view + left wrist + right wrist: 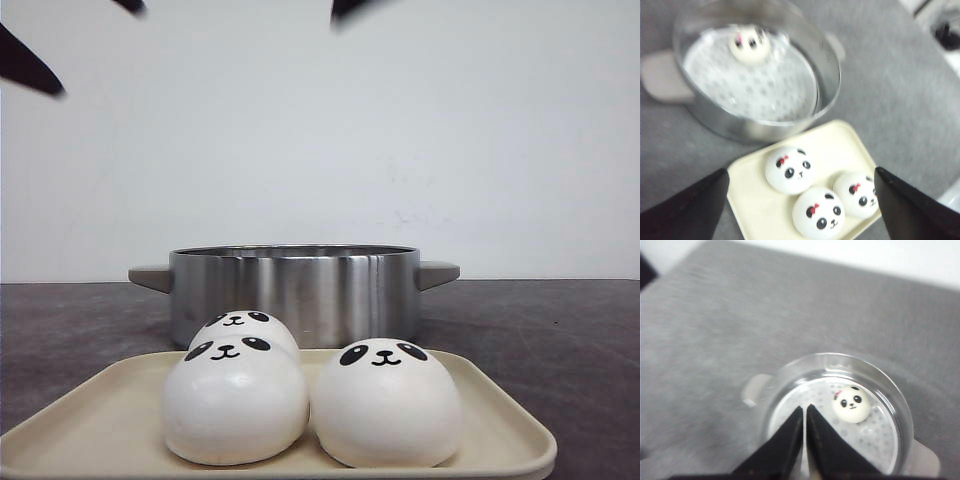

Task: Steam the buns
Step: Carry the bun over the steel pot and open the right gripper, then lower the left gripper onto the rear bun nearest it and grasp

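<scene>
One bun (852, 403) already lies on the pot's (292, 290) perforated floor while three wait on the tray (500, 420), so the left tool (800, 200) hangs wide above them and the right tool (805, 412) is pinched empty.

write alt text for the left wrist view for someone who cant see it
Three white panda-faced buns sit on a cream tray beside a steel steamer pot, where a fourth bun rests on the perforated insert. The left gripper hangs open above the tray; the image is slightly blurred.

Grey table (560, 330) bears pot (292, 292) (steel), tray (500, 420).
</scene>
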Motion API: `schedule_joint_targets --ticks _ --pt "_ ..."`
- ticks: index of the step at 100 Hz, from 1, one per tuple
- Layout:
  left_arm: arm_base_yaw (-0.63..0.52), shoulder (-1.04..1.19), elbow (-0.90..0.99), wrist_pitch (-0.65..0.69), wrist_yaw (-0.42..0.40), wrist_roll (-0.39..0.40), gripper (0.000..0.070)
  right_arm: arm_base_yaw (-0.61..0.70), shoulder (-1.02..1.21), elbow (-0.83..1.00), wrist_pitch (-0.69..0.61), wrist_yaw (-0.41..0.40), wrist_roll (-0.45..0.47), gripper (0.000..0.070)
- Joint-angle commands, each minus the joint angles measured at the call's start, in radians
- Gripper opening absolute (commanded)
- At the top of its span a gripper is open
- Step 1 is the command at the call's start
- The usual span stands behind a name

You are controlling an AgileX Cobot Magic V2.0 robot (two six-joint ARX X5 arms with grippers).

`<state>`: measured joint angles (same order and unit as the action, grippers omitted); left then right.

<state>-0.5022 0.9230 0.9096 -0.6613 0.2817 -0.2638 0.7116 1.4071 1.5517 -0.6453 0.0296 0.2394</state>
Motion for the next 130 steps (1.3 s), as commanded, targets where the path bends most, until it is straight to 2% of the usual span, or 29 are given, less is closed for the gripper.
schedule_joint_targets --ticks 1,15,30,60,82,96,111,113,117,118,121,122,124,130 --pt "-0.048 0.067 0.013 0.015 -0.024 -0.018 0.0539 0.069 -0.097 0.019 -0.039 0.068 -0.022 0.0" --pt "-0.146 0.21 0.013 0.069 -0.054 -0.02 0.0544 0.206 -0.27 0.019 -0.092 0.232 -0.011 0.0" --pt "-0.208 0.344 0.013 0.141 -0.058 -0.065 0.0551 0.269 -0.366 0.019 -0.139 0.347 0.02 0.0001" --pt "-0.233 0.539 0.013 0.207 -0.142 -0.137 0.0551 0.271 -0.423 0.019 -0.217 0.39 0.035 0.0001" --pt "-0.233 0.634 0.013 0.269 -0.145 -0.202 0.0535 0.271 -0.421 0.019 -0.232 0.389 0.035 0.0001" --pt "-0.233 0.673 0.013 0.265 -0.149 -0.206 0.0428 0.271 -0.422 0.019 -0.24 0.389 0.035 0.0001" --pt "-0.233 0.678 0.013 0.273 -0.173 -0.229 0.0411 0.271 -0.422 0.019 -0.263 0.389 0.035 0.0" --pt "-0.233 0.678 0.013 0.274 -0.175 -0.23 0.0383 0.271 -0.422 0.019 -0.266 0.389 0.035 0.0" --pt "-0.233 0.678 0.013 0.272 -0.179 -0.231 0.0278 0.271 -0.422 0.019 -0.271 0.389 0.035 0.0" --pt "-0.233 0.678 0.013 0.272 -0.179 -0.23 0.0225 0.271 -0.422 0.019 -0.272 0.39 0.035 0.0" --pt "-0.233 0.678 0.013 0.269 -0.179 -0.229 0.0125 0.271 -0.422 0.019 -0.277 0.39 0.035 0.0" --pt "-0.233 0.678 0.013 0.267 -0.179 -0.226 0.0062 0.271 -0.422 0.019 -0.277 0.39 0.035 0.0" --pt "-0.233 0.678 0.013 0.264 -0.18 -0.223 0.0 0.271 -0.422 0.019 -0.28 0.39 0.035 0.0" --pt "-0.233 0.678 0.014 0.262 -0.18 -0.223 0.001 0.271 -0.422 0.019 -0.285 0.39 0.035 0.0"
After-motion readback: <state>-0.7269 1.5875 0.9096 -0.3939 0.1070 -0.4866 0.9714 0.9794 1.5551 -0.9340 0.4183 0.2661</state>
